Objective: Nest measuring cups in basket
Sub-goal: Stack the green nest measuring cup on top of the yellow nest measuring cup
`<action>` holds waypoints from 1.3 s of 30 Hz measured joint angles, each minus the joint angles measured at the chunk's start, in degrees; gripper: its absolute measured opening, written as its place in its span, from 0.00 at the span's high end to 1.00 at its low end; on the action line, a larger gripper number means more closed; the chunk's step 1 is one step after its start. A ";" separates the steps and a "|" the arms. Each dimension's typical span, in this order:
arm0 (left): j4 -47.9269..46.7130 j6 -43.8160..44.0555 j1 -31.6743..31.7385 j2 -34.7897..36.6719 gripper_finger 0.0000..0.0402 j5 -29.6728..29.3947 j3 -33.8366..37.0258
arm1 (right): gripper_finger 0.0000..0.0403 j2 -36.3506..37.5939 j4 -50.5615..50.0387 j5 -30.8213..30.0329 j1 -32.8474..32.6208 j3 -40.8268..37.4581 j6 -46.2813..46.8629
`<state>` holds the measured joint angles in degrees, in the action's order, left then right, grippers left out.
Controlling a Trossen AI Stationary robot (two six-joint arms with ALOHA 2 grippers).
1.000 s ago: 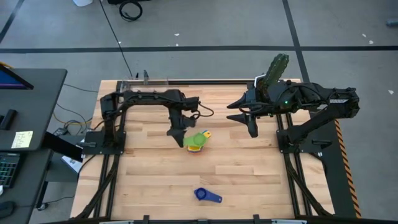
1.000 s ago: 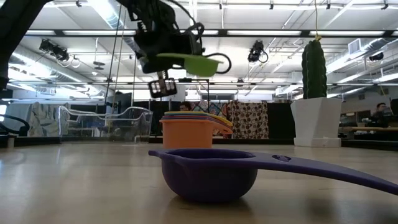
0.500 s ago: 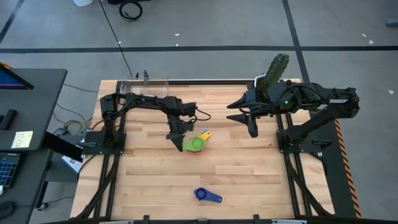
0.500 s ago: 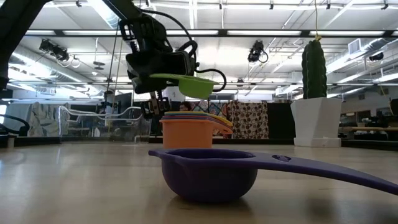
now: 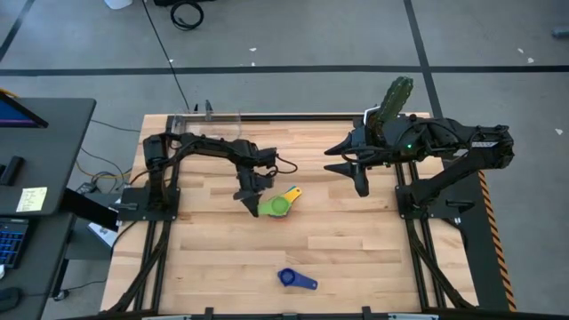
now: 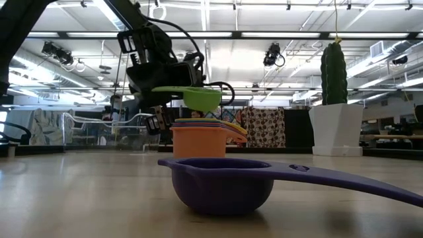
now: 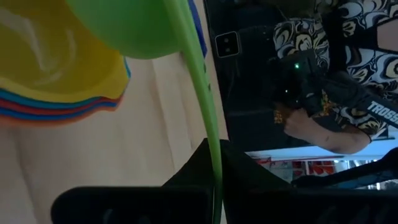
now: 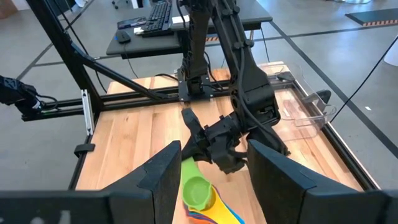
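**Green cup held over the nested stack near the worktop's centre**

We see the left end effector (image 5: 252, 197) near the middle of the worktop (image 5: 356, 249), closed on the flat handle of the green measuring cup (image 5: 278, 206). In the low view the green cup (image 6: 201, 98) hangs level just above the stack of nested cups (image 6: 198, 135), whose outermost cup is orange with red, blue and yellow rims showing above it; we cannot tell whether the green bowl touches the stack's top. The left wrist view shows the green handle (image 7: 202, 93) running down between the end effector's dark fingers, with the green bowl over the yellow cup (image 7: 62, 56) inside the stack.

From above, the stack sits just at 3 o'clock of the left end effector. The dark blue measuring cup (image 5: 295, 279) lies alone on the worktop at 6 o'clock of the stack, well apart from it, its handle pointing toward 4 o'clock.

The clear basket (image 5: 213, 116) stands at the worktop's far edge, at about 11 o'clock of the stack and well apart from it; the right wrist view shows it as a see-through bin (image 8: 305, 109).

The right end effector (image 5: 353, 171) hovers at 2 o'clock of the stack, its fingers spread and holding nothing. The cactus pot (image 5: 391, 102) stands at 1 o'clock of it, near the worktop's far right corner.
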<state>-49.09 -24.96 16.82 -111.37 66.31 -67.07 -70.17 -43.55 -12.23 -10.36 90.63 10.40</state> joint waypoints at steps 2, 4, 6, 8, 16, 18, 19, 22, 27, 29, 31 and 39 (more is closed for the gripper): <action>-0.10 -0.98 0.59 0.00 0.97 0.01 0.00 | 0.53 0.00 0.00 0.00 0.00 0.00 0.12; -0.20 -1.43 1.14 0.00 0.97 -0.08 0.00 | 0.53 0.00 0.00 0.00 -0.01 0.00 0.12; -0.03 -1.41 1.41 0.00 0.97 -1.37 0.00 | 0.53 0.00 0.04 0.00 0.00 0.00 0.12; 0.00 -1.27 1.29 0.00 0.97 -5.01 0.00 | 0.53 0.00 0.22 0.00 0.00 0.00 0.15; -0.01 -0.70 1.17 0.00 0.97 -5.80 0.00 | 0.53 0.00 0.24 0.00 0.01 0.00 0.17; 0.04 0.37 0.99 0.00 0.97 -7.18 0.00 | 0.53 0.00 0.25 0.00 -0.01 0.00 0.17; 0.01 0.51 0.89 0.00 0.97 -7.58 0.00 | 0.53 0.00 0.25 0.00 0.01 0.00 0.17; 0.10 0.59 0.48 0.00 0.97 -7.65 0.00 | 0.53 0.00 0.24 -0.02 0.00 0.00 0.15; 0.75 1.39 -0.65 -0.02 0.97 -7.87 0.00 | 0.53 0.00 0.25 0.00 0.00 0.00 0.10; 1.41 1.87 -1.12 -0.02 0.97 -8.41 0.00 | 0.53 0.00 0.24 0.00 -0.01 0.00 0.08; 2.28 2.08 -1.67 -0.02 0.97 -10.48 0.00 | 0.53 0.00 0.24 0.00 -0.01 0.00 0.07; 3.53 4.52 -2.98 -0.04 0.88 -19.31 -0.07 | 0.53 0.00 0.24 0.00 -0.01 0.00 0.04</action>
<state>-45.56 -20.44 13.84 -111.42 47.00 -67.13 -70.17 -43.31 -12.23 -10.37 90.63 10.44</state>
